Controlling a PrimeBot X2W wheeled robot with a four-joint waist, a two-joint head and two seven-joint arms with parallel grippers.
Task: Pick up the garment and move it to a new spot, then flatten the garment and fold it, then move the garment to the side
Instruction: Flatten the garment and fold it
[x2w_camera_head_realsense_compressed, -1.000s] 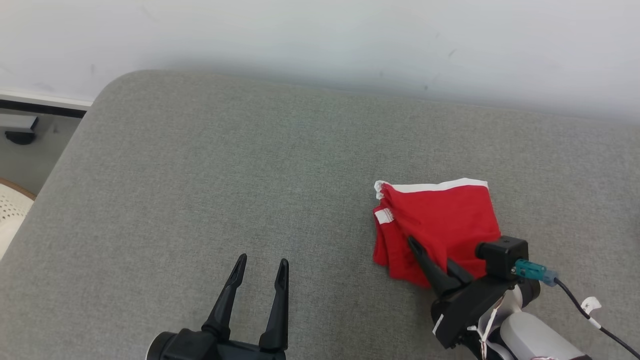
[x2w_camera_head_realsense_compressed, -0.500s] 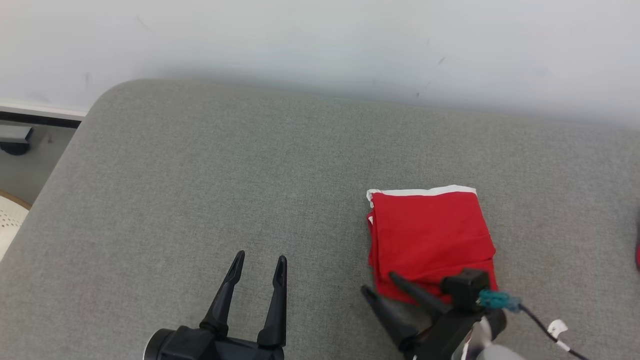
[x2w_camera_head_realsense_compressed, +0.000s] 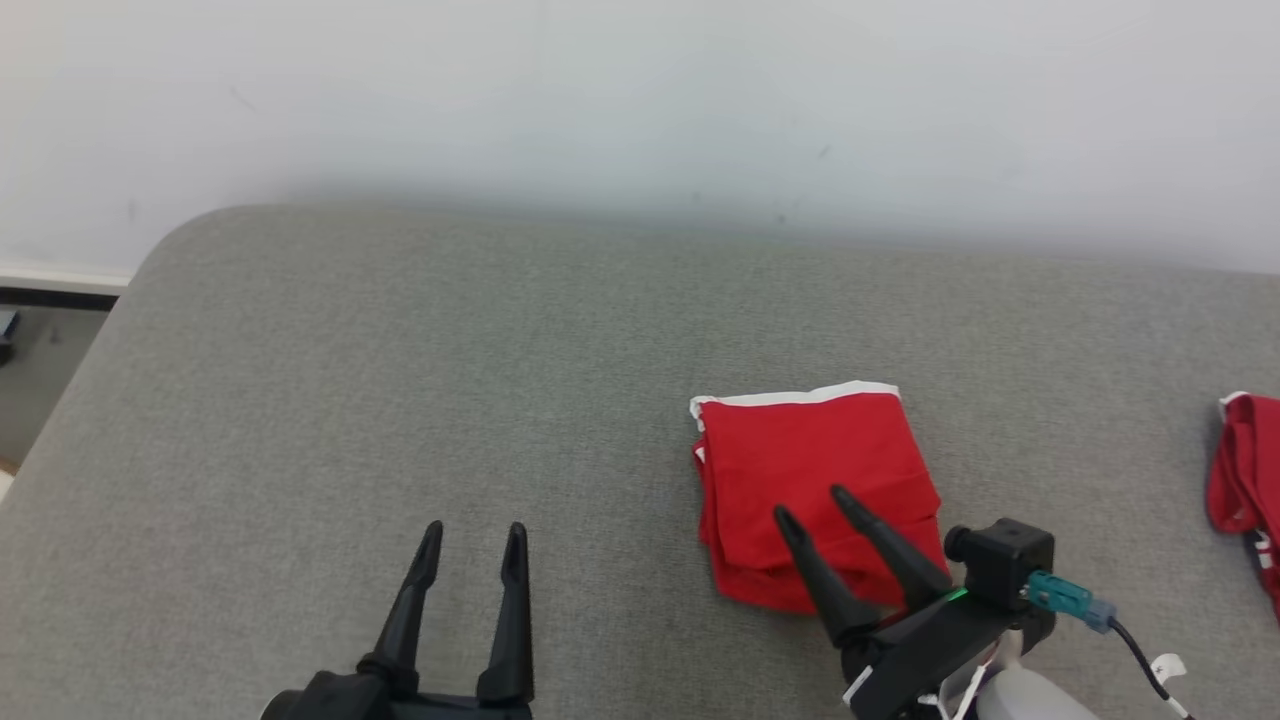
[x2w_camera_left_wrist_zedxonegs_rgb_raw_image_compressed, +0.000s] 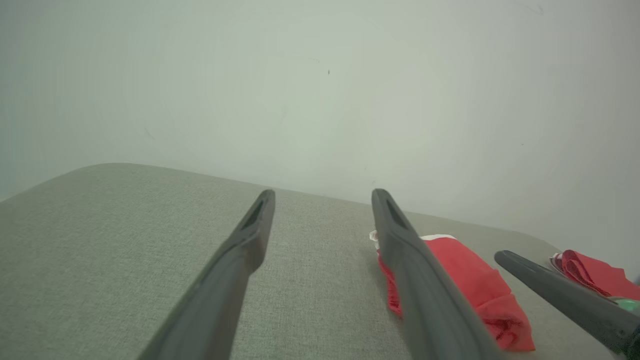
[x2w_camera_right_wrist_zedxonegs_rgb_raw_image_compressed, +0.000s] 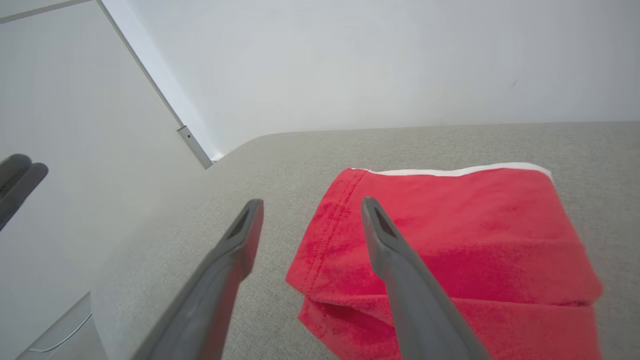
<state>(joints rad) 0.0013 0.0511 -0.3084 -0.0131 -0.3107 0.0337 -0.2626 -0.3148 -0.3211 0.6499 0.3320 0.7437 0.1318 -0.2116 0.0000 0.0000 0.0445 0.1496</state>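
- Garment (x2w_camera_head_realsense_compressed: 800, 450): a red piece with a white band along its far edge. It lies folded into a compact, layered rectangle on the grey fabric-covered counter (x2w_camera_head_realsense_compressed: 400, 350), right of the middle and nearer the front than the wall (x2w_camera_head_realsense_compressed: 640, 100).
- Right fingers (x2w_camera_head_realsense_compressed: 812, 565): spread apart with nothing between them. They are poised over the near-left corner of the fold. In the right wrist view one finger is over red cloth and the other over bare counter. Whether either tip touches the cloth I cannot tell.
- Left fingers (x2w_camera_head_realsense_compressed: 410, 590): also spread and empty, hanging over bare counter well to the left of the garment.
- Further out, a second red cloth (x2w_camera_head_realsense_compressed: 1240, 460) lies folded in layers at the counter's right edge, well apart from the first one.
- Progress, as I judge it: flattening and folding look finished, since the edges line up, the top face is smooth and the layers sit stacked at the near edge.
- Still open: the last move to the side. The fold is free of both grips, so either this is its final spot or the right fingers must close on that corner to shift it.
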